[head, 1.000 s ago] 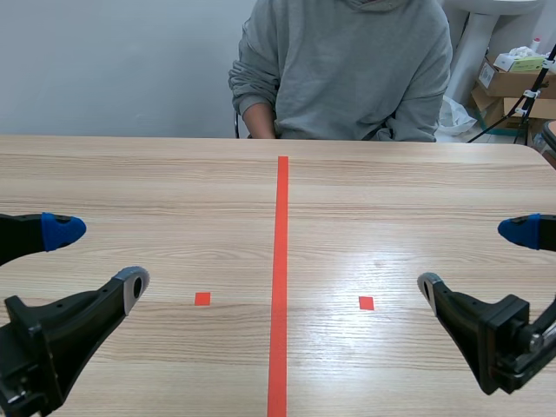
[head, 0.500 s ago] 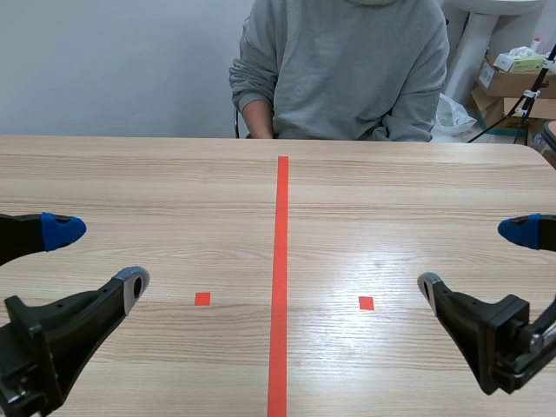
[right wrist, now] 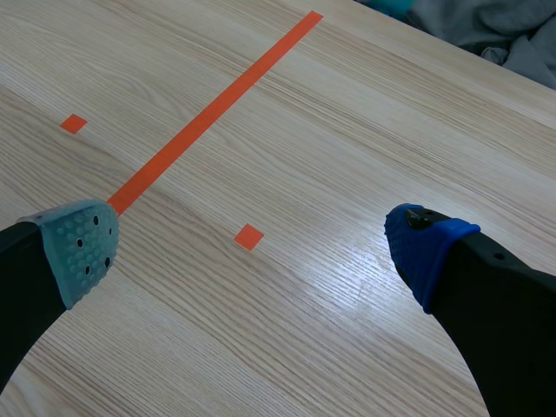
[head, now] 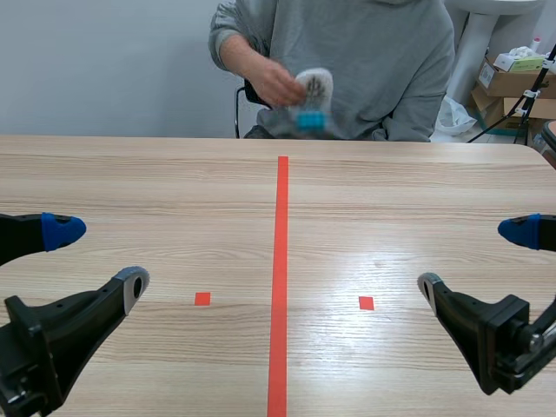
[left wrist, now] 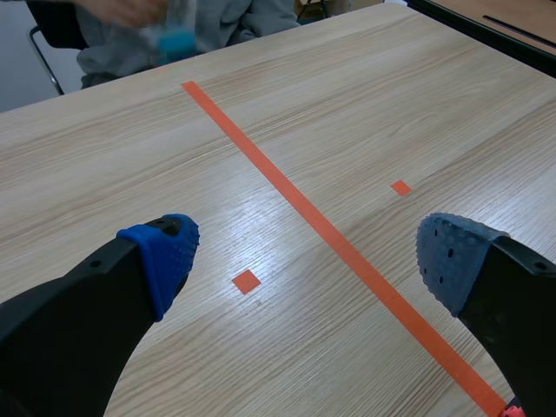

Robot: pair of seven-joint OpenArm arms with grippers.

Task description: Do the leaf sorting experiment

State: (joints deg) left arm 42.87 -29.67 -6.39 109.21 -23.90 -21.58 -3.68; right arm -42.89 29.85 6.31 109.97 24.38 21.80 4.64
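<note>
Over at the left, black left gripper (head: 100, 256) spread wide, nothing in its gap, low over the pale wooden table (head: 174, 182). Up past the table's far edge, a person's hand (head: 271, 82) raised, gripping a pale rounded object with a bright blue lower end (head: 311, 95), in the air and well apart from both grippers. Too blurred to call it leaves or a holder for them. Seems light, judging by the easy one-handed hold. Probably best taken gently around the pale body, with any leaves pinched softly, being thin and easy to tear. Long axis roughly upright, blue end down, pale end up, as far as can be told. At the right, black right gripper (head: 474, 259) likewise gaping wide, holding nothing.
</note>
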